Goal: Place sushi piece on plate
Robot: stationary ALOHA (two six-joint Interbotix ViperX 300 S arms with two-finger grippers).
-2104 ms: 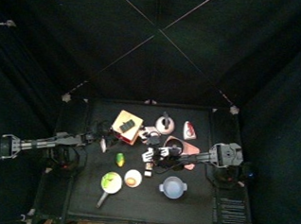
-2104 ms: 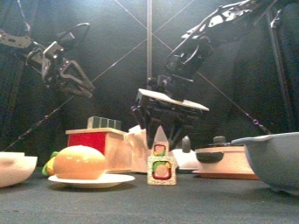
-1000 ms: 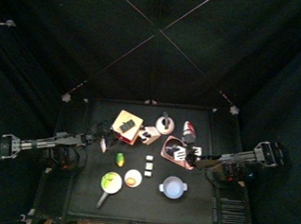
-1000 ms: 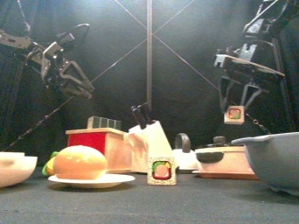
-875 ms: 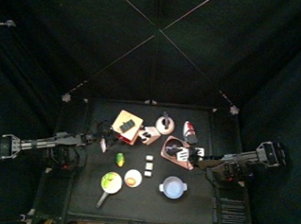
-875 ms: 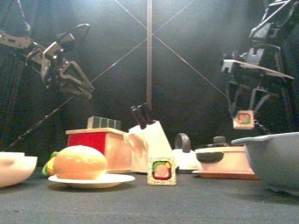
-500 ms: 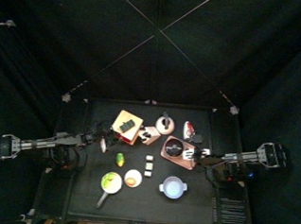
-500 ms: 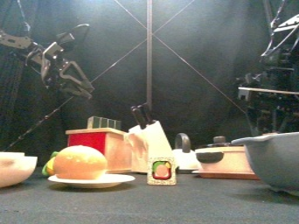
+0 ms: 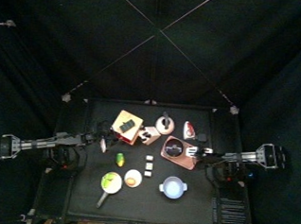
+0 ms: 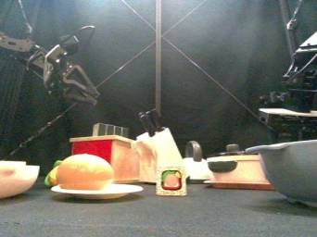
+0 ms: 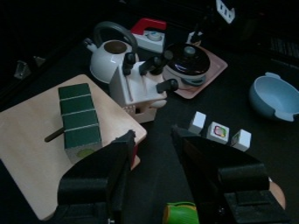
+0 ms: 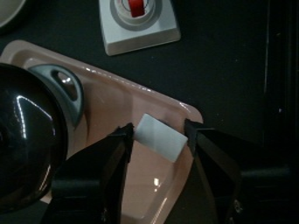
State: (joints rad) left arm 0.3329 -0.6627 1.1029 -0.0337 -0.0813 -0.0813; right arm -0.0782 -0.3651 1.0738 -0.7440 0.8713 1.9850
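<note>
In the right wrist view a white sushi piece (image 12: 163, 136) lies on the salmon-pink plate (image 12: 126, 94), next to a black pot (image 12: 30, 131) that stands on the same plate. My right gripper (image 12: 163, 144) hovers over the piece with its jaws apart, one on either side. In the top view the right gripper (image 9: 198, 151) is at the right edge of the plate (image 9: 177, 155). Three more sushi pieces (image 11: 219, 131) stand in a row at mid-table. My left gripper (image 11: 152, 162) is open and empty, raised over the wooden board (image 11: 35, 149).
A knife block (image 10: 155, 153), a white kettle (image 11: 114, 57) and a red-and-white timer (image 12: 140, 22) stand near the plate. A white dish with an orange item (image 10: 84, 176), a frying pan with green food (image 9: 110, 182) and a blue bowl (image 9: 173, 187) line the front.
My right gripper carried a sushi piece from mid-table to the right, came down over the pink plate and let it go. It has drawn slightly right. The left arm has not moved.
</note>
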